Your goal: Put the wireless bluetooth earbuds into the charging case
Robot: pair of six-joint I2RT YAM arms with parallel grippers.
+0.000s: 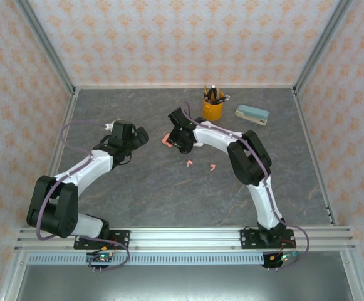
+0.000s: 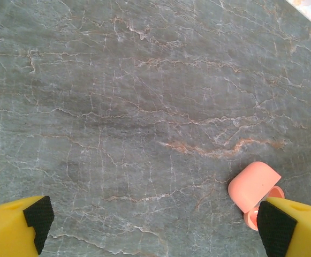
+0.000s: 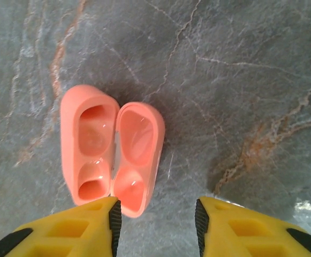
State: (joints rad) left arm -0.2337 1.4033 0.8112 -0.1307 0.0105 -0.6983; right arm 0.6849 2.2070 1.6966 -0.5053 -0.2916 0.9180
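Setting: a robot test cell in a lab, not a lived-in room.

Evidence:
- An aluminium rail (image 1: 188, 237) runs along the near edge of a grey marble-look table (image 1: 169, 194).
- The left arm (image 1: 81, 172) and right arm (image 1: 250, 166) are bolted to the rail. Purple cables (image 1: 41, 216) loop above it.
- Beyond the rail, bare metal posts (image 1: 47, 44) frame walls (image 1: 182, 37) of patterned backdrop paper.
- A yellow pen cup (image 1: 212, 110) stands at the table's far edge from the rail.
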